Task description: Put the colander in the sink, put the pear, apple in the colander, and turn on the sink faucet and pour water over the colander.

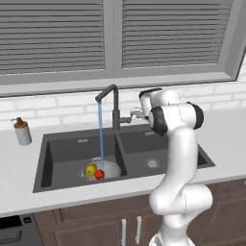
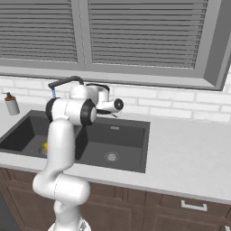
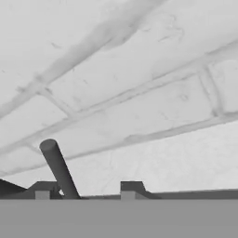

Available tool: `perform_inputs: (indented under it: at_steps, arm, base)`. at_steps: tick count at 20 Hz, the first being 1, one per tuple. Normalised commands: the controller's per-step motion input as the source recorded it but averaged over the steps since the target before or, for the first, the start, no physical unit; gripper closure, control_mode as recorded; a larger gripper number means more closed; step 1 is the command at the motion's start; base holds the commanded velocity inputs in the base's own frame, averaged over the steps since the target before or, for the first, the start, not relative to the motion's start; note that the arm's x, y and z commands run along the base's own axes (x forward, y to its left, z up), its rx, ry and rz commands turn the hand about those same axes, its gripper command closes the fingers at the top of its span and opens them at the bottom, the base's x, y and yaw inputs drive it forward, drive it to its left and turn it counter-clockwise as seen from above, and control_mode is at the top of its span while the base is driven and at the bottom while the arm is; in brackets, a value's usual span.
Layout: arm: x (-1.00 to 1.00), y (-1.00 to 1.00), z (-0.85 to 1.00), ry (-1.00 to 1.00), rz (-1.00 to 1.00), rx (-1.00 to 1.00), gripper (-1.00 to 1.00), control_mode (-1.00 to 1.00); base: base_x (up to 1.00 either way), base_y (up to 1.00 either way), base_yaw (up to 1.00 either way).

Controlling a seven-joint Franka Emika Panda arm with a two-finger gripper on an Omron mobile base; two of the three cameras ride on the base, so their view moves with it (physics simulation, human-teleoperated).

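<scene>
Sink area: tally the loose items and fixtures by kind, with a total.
Fruit: 2, the pear and the apple, both beside the colander
Colander: 1, in the left basin of the sink
Sink faucet: 1, water running
Soap dispenser: 1, on the counter
Total: 5
</scene>
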Motion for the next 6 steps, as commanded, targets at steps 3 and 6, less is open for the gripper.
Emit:
perform_inputs:
  at_steps: [3,6]
  arm:
    - [-0.26,-0.86,0.00,0.00,-0.02,0.03,1.00,-1.00]
    - [-0.28,-0.60,0.06,0.00,0.00,0.04,1.00,-1.00]
  base:
    - [0.00,0.00,0.00]
    - [0.00,0.00,0.00]
